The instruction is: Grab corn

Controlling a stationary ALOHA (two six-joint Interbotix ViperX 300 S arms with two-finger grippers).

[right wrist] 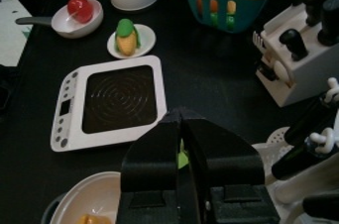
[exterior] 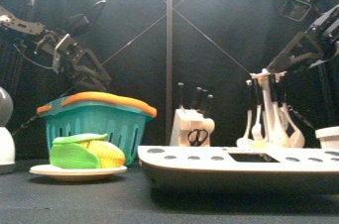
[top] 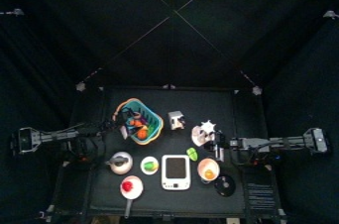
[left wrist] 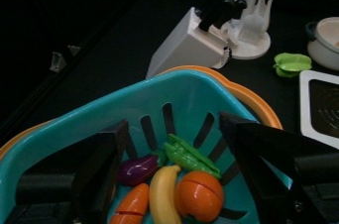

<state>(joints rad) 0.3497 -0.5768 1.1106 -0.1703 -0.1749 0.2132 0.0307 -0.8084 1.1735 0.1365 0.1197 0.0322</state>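
The corn (exterior: 87,152), yellow with a green husk, lies on a small white plate (exterior: 77,174) at the table's front left. It also shows in the top view (top: 150,165) and the right wrist view (right wrist: 125,38). My left gripper (left wrist: 179,168) is open and empty above the teal basket (left wrist: 172,109), away from the corn. My right gripper (right wrist: 183,134) is shut and empty, hovering beside the white induction cooktop, well short of the corn. A sliver of a small green thing (right wrist: 183,156) shows between its jaws.
The basket (top: 137,119) holds several vegetables. A knife block (top: 176,121) and a white utensil holder (top: 204,134) stand behind the induction cooktop. A kettle (top: 121,161), a red item in a pan (top: 129,186) and a bowl (top: 208,169) surround the corn's plate.
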